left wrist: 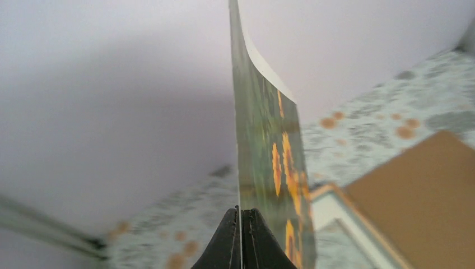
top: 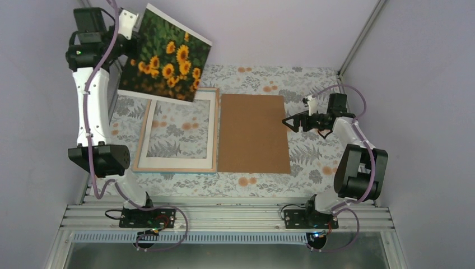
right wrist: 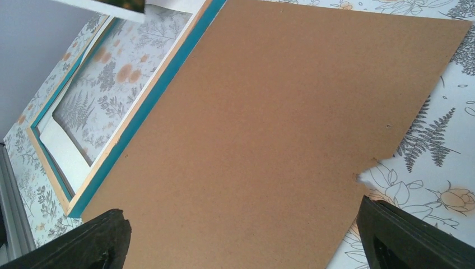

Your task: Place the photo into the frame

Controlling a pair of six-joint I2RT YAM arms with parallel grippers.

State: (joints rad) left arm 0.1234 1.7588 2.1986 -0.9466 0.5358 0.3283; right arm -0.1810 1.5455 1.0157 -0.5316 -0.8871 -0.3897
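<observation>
My left gripper (top: 132, 23) is shut on the middle of the left edge of the sunflower photo (top: 165, 56) and holds it high in the air, tilted, above the far left of the table. In the left wrist view the photo (left wrist: 269, 145) runs edge-on up from my shut gripper (left wrist: 242, 216). The frame (top: 140, 131) lies flat below it, wood-coloured edges up, with a white mat (top: 212, 126) inside; its teal border shows in the right wrist view (right wrist: 143, 115). My right gripper (top: 289, 123) is open and empty over the right edge of the brown board (top: 253, 133).
The brown backing board (right wrist: 263, 129) lies flat right beside the frame, touching its right side. The table has a floral cloth (top: 313, 162). Walls close in at left and back; a metal post (top: 358, 39) stands at the back right corner.
</observation>
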